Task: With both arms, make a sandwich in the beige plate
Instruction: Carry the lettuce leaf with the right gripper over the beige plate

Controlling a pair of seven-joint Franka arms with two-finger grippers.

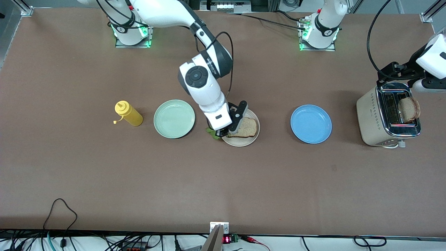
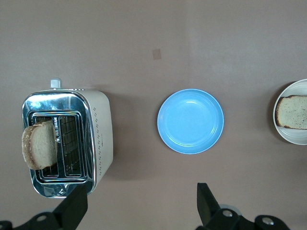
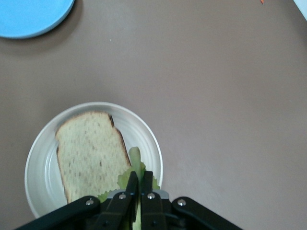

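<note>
At frame centre the right gripper (image 1: 225,132) pinched the lettuce leaf (image 3: 135,168) by the beige plate (image 1: 251,139), seemingly needing centring over the bread slice (image 1: 246,127); the left gripper (image 2: 139,206) hung wide open, empty, over the toaster (image 1: 383,116).

Non-task items on the brown tabletop (image 1: 223,181): yellow squeeze bottle (image 1: 128,113) standing at left of centre, nozzle pointing up. Mint-green plate (image 1: 174,118) just beside it, empty. Blue plate (image 1: 310,124) right of centre, empty. Cream and chrome toaster (image 1: 386,116) at far right, standing upright, a bread slice (image 1: 409,109) sticking out of one slot. Loose cables (image 1: 62,212) along the bottom edge.
</note>
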